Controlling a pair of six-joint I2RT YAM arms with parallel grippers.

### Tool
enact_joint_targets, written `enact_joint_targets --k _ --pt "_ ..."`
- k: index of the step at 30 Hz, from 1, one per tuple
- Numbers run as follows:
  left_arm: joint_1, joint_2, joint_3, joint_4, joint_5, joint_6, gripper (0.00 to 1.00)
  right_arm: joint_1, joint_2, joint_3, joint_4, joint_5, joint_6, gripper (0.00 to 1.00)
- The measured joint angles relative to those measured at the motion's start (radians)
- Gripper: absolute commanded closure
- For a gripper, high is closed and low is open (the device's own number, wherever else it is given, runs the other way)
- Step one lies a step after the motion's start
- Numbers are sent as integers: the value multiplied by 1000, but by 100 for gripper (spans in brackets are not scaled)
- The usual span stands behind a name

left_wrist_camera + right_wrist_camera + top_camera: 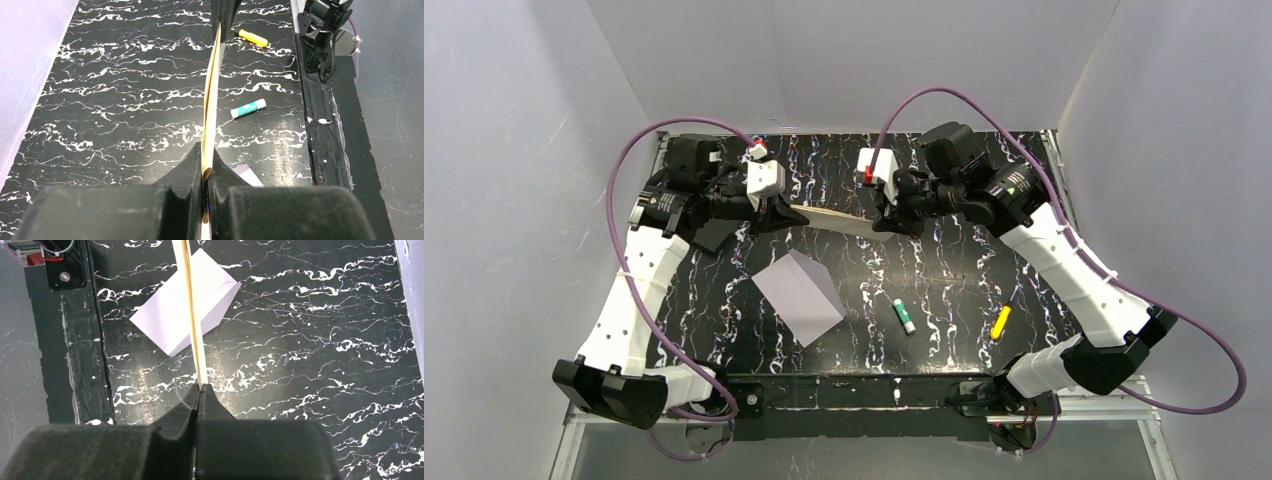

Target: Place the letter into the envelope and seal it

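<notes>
Both arms hold the letter up between them, edge-on, above the far half of the counter. The left end effector is clamped on its left end and the right end effector on its right end. The envelope lies flat on the counter, nearer, beneath the letter.

Teal-and-white glue stick near yellow pen — black marbled tabletop.
</notes>
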Motion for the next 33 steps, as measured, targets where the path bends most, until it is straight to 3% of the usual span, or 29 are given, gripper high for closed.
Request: enact_joint_targets --k 2,5,13,15,18,23,28,33 --pt "5 6 4 -2 7 1 100 1 0 -3 3 1 0 99" --pt "8 9 4 -5 15 1 100 2 0 -4 5 3 3 70" --pt "25 8 9 -20 24 4 100 -5 92 85 4 -111 43 38" --pt "25 8 9 -22 24 4 100 -3 122 96 31 -148 49 34" --pt "25 7 9 -26 24 5 100 3 140 96 67 -188 50 36" --pt "25 -3 9 -26 25 5 100 12 179 161 80 -233 49 47" --pt "25 -10 9 -26 28 5 100 37 221 194 80 -242 49 68" --pt "25 -13 9 -27 27 6 100 55 237 198 73 -234 49 83"
